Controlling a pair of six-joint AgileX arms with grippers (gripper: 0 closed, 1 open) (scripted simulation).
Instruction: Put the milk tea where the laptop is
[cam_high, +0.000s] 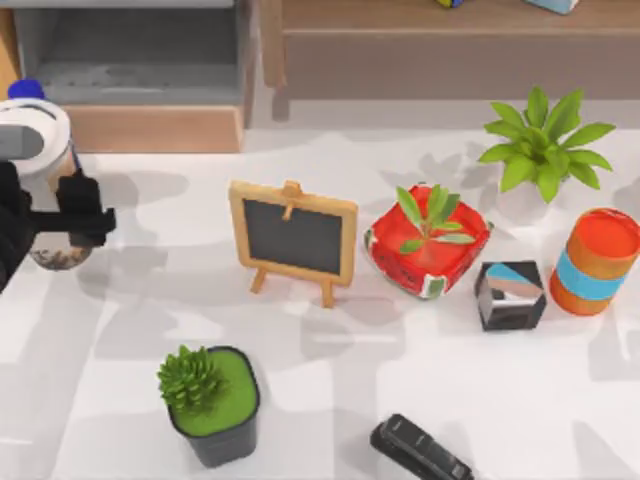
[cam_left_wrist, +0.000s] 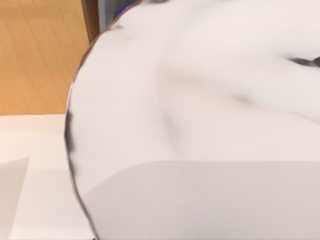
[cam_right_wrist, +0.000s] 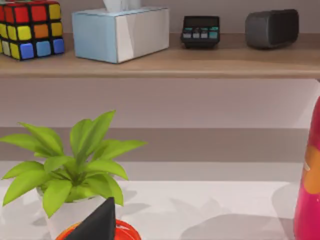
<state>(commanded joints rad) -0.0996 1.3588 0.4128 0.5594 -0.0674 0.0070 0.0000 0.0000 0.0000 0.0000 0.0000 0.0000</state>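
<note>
Across the white surface (cam_high: 330, 390) I see no laptop, so where the cup should end up is something I cannot settle from here. Going by size: a chalkboard easel (cam_high: 293, 237) stands near the middle, a red planter (cam_high: 428, 247) just to its right, a leafy plant (cam_high: 545, 145) behind that, an orange cylinder (cam_high: 596, 261) at the right edge with a dark cube (cam_high: 510, 294) beside it, and a black pot of spiky green (cam_high: 212, 400) toward the front. A dark object (cam_high: 420, 452) lies at the front edge; I take it for a black stapler. The milk tea (cam_high: 40, 185) is at the far left edge, upright, its long axis vertical, white lid toward the camera and dark pearls visible low down. My left claw (cam_high: 75, 205) sits right at the cup, one finger (cam_high: 85, 210) on the cup's right flank and the arm coming in from the left, so I judge it pinching the cup about its middle. In the left wrist view the cup's pale wall (cam_left_wrist: 200, 100) sits hard against the lens, which fits that. A blue-capped bottle stands right behind the cup and everything else lies to its right, with no laptop there, so the carry likely runs leftward, out of view, and the left arm is plainly the nearer one.
</note>
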